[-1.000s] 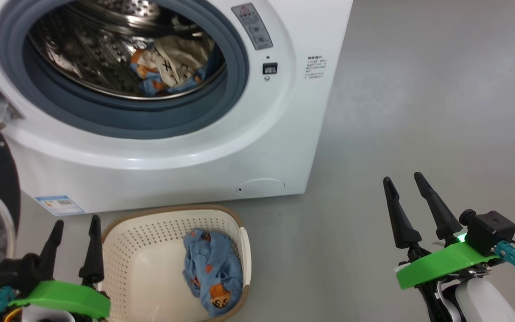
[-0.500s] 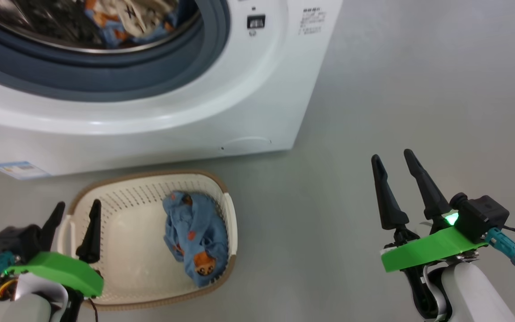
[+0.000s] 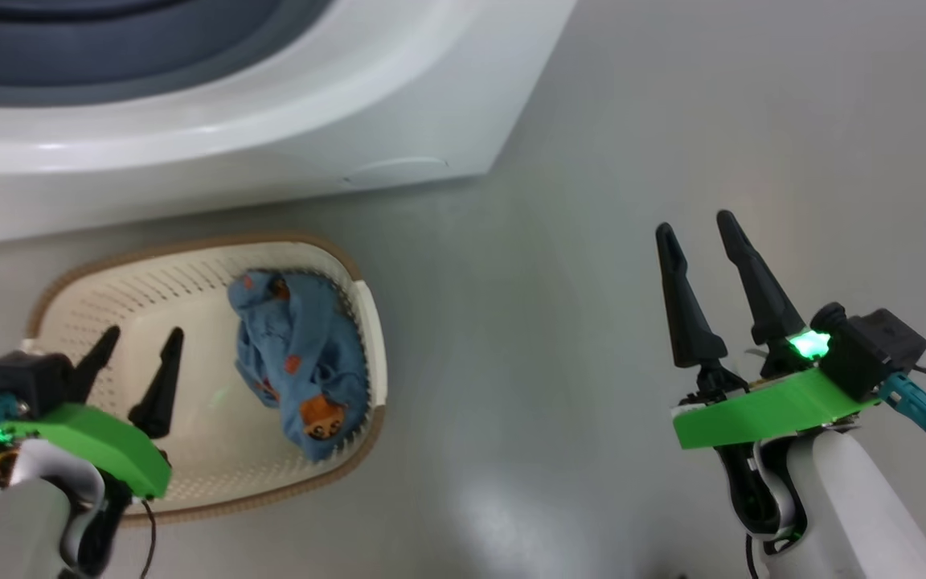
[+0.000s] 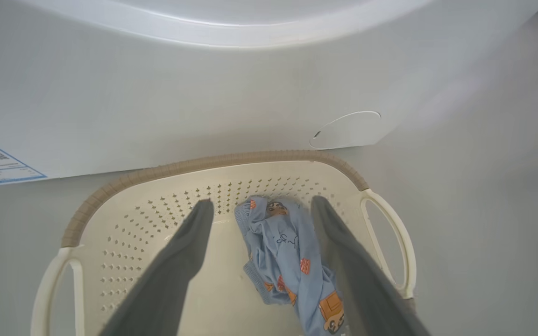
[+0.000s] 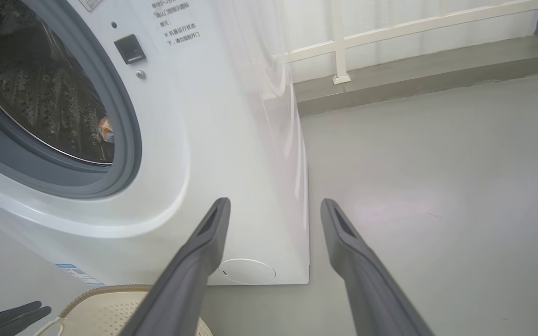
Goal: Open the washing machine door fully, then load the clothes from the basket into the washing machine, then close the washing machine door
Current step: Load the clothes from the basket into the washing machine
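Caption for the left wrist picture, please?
Open left gripper poised over the basket with one blue garment, washing machine behind.

From the head we look steeply down on the floor [image 3: 592, 241], the foot of the washing machine [image 3: 230, 153] along the top edge. Our left wrist view hangs close over the basket [image 4: 250, 157], facing the machine's lower front. Our right wrist view looks from farther back at its front corner. All three share the basket rim and the machine's base.
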